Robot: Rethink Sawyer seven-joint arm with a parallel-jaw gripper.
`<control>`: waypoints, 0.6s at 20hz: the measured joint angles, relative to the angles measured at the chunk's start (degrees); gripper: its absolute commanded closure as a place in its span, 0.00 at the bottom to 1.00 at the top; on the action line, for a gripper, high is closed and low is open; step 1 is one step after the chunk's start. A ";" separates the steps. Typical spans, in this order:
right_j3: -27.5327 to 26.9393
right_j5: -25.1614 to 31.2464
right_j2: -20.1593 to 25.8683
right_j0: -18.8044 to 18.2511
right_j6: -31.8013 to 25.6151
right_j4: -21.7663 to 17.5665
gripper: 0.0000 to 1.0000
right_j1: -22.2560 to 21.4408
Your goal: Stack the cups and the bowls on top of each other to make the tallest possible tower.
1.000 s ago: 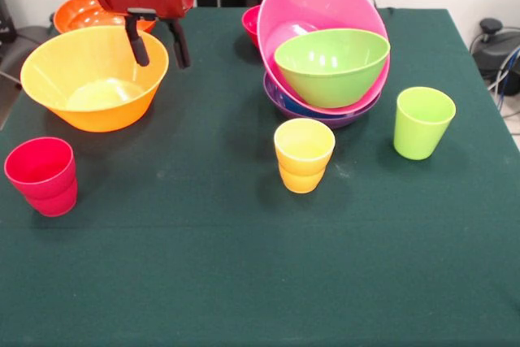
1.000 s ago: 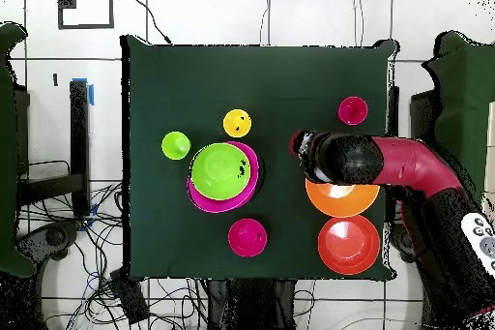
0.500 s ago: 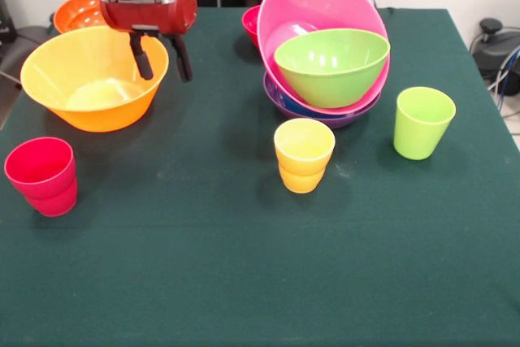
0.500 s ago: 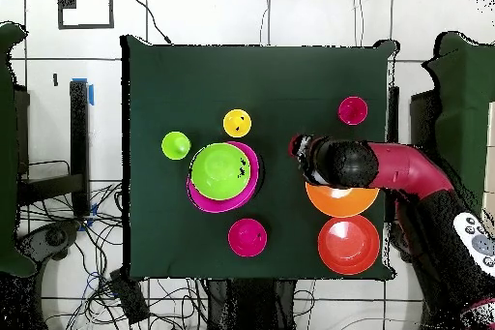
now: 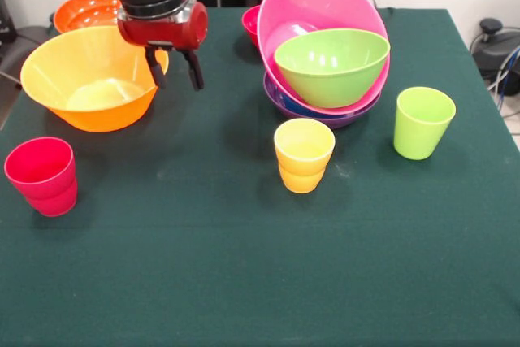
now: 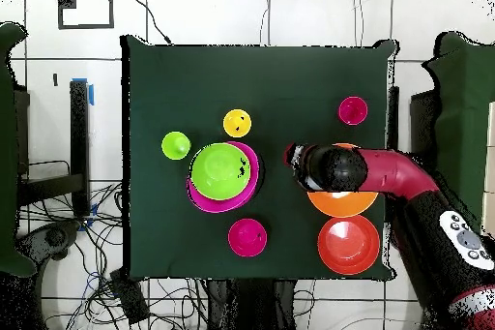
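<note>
The jaws [image 5: 173,69] hang spread apart with nothing between them, just off the right-hand rim of the light orange bowl [image 5: 91,77] in the front view; one finger stands in front of that rim, the other over bare green desk [image 5: 244,266]. From overhead the jaws [image 6: 293,157] sit at the orange bowl's [image 6: 340,201] edge, on the side toward the tower.

The tower [image 5: 329,62] stands well apart from the jaws, across open cloth: the purple bowl [image 5: 325,113] lowest, the large pink bowl [image 5: 305,2] tilted steeply in it, and the lime green bowl [image 5: 331,58] resting in the pink one. A small red bowl [image 5: 251,23] peeks out behind the pink bowl.

The yellow cup [image 5: 304,154] stands upright just in front of the tower, the lime green cup [image 5: 422,122] to its right, and the red cup [image 5: 42,175] alone near the front-left of the desk, in front of the orange bowl. The red-orange bowl [image 5: 85,10] sits behind the light orange one at the far corner.
</note>
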 measured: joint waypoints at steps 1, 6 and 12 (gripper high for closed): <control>-0.01 0.00 -0.16 0.13 0.00 0.00 0.00 0.18; -0.01 -0.01 -0.82 0.63 0.00 0.01 0.00 1.15; -0.01 -0.01 -0.88 0.63 0.00 0.01 0.00 1.01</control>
